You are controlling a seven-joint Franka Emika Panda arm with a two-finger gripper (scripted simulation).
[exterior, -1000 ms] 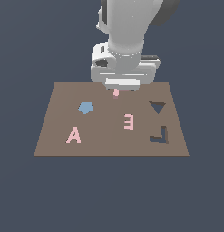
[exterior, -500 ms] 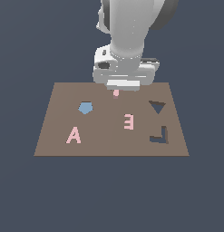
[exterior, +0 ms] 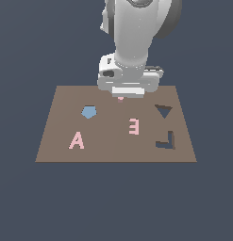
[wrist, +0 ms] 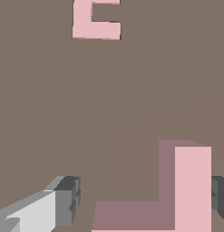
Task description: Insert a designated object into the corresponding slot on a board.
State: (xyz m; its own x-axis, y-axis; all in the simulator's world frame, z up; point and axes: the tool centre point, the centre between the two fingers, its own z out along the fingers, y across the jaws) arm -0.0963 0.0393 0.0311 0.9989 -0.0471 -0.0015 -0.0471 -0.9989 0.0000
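The pale-pink L-shaped block point(wrist: 177, 195) lies flat on the brown board point(exterior: 108, 148) near its far edge. In the exterior view only a sliver of the block point(exterior: 120, 98) shows under the hand. My gripper point(wrist: 143, 201) is open and straddles the block: one finger point(wrist: 63, 206) stands a small gap away from it, the other finger point(wrist: 220, 199) is right at its opposite side. The dark L-shaped slot point(exterior: 167, 141) sits near the board's front corner on the exterior view's right, well apart from the gripper point(exterior: 121, 96).
On the board are a pink E point(exterior: 133, 126), partly seen from the wrist as a pink E point(wrist: 93, 22), a pink A point(exterior: 76, 140), a blue pentagon point(exterior: 89, 112) and a dark triangular recess point(exterior: 163, 111). The arm rises over the board's far edge.
The hand has come down toward the board over the pink block, hiding more of it. The board's other pieces have not moved.
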